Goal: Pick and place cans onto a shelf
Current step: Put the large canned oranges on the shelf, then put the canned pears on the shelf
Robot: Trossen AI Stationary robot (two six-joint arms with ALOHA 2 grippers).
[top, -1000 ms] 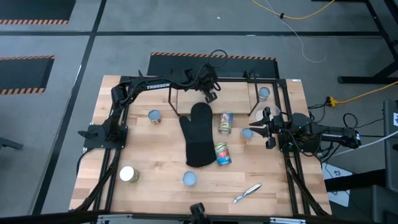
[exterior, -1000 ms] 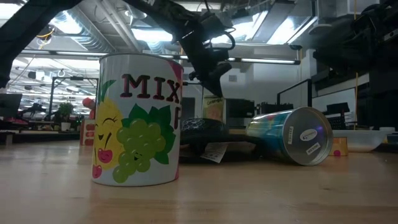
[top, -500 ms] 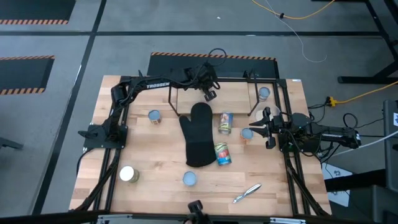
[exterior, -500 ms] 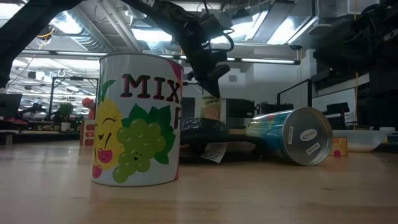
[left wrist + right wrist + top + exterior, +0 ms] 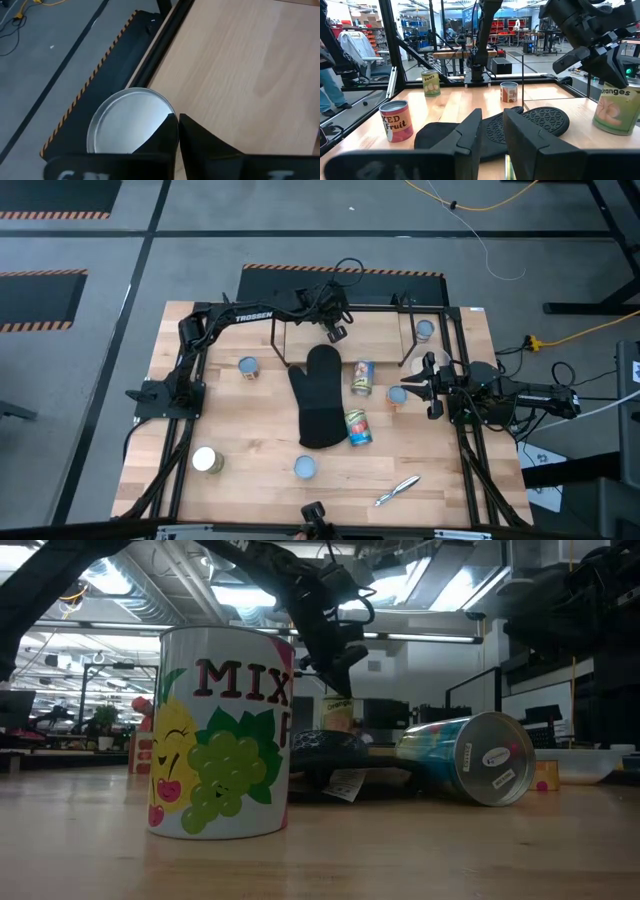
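My left gripper [image 5: 337,332] [image 5: 335,662] hangs shut just above a silver-topped can [image 5: 125,122] labelled with oranges [image 5: 615,110], which stands upright on the shelf's top board [image 5: 380,325] near its far edge. I see no gap between the fingers and the can in the low view [image 5: 340,715]. Another can [image 5: 424,330] stands at the shelf's right end. My right gripper [image 5: 412,387] [image 5: 492,125] waits at the table's right, fingers slightly apart, pointing left, beside an upright can [image 5: 397,395].
A black oven mitt [image 5: 317,395] lies mid-table. Two cans lie on their sides beside it [image 5: 362,377] [image 5: 357,427]. Upright cans stand at the left [image 5: 248,366], near left [image 5: 206,459] and near middle [image 5: 305,468]. A silvery pen-like item [image 5: 397,490] lies near the front edge.
My left gripper has stayed just above the can on the shelf. The can has stayed upright where it was.
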